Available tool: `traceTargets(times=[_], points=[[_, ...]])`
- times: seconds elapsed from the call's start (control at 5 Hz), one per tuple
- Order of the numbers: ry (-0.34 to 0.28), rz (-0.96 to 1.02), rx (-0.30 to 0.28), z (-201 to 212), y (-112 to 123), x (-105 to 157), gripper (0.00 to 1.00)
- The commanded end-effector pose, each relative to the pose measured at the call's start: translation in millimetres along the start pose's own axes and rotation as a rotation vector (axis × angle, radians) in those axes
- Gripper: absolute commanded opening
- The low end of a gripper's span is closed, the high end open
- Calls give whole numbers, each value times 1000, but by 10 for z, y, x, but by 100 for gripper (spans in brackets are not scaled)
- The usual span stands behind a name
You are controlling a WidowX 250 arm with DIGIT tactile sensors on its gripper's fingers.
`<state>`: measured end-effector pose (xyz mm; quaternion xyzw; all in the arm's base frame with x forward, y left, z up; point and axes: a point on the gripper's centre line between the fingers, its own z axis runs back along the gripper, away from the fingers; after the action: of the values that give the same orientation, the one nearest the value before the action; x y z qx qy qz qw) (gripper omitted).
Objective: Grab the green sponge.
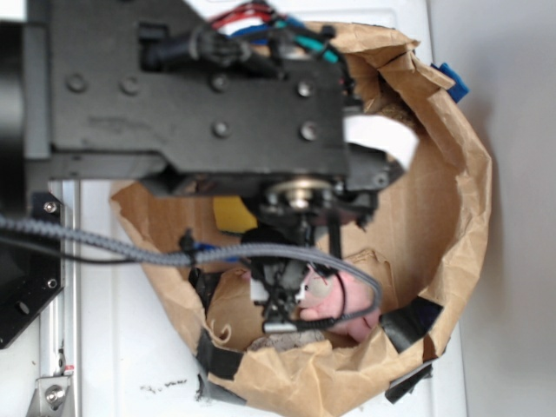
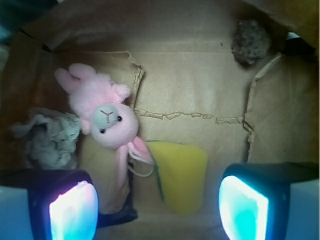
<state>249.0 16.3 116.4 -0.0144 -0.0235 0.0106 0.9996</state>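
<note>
The green sponge (image 2: 181, 175) lies flat on the brown cardboard floor, yellow foam up, with a thin dark green layer along its left edge. In the exterior view a yellow corner of the sponge (image 1: 233, 213) shows below the arm. My gripper (image 2: 158, 212) is open above it, nothing between its fingers; the sponge sits between the two glowing pads (image 2: 72, 212), nearer the right one. In the exterior view the gripper (image 1: 278, 304) hangs inside the paper-lined box, beside the pink bunny.
A pink plush bunny (image 2: 105, 117) lies against the sponge's left edge, also visible as the bunny (image 1: 334, 300) from outside. A grey lump (image 2: 50, 140) sits at the left, a rough brown lump (image 2: 251, 35) far right. Crumpled brown paper walls (image 1: 460, 191) ring everything.
</note>
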Motion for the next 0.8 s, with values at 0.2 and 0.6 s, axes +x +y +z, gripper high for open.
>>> traceTargets(times=[0.2, 0.6], points=[[-79, -43, -31, -405, 151, -137, 100], [-73, -60, -3, -452, -5, -315, 100]])
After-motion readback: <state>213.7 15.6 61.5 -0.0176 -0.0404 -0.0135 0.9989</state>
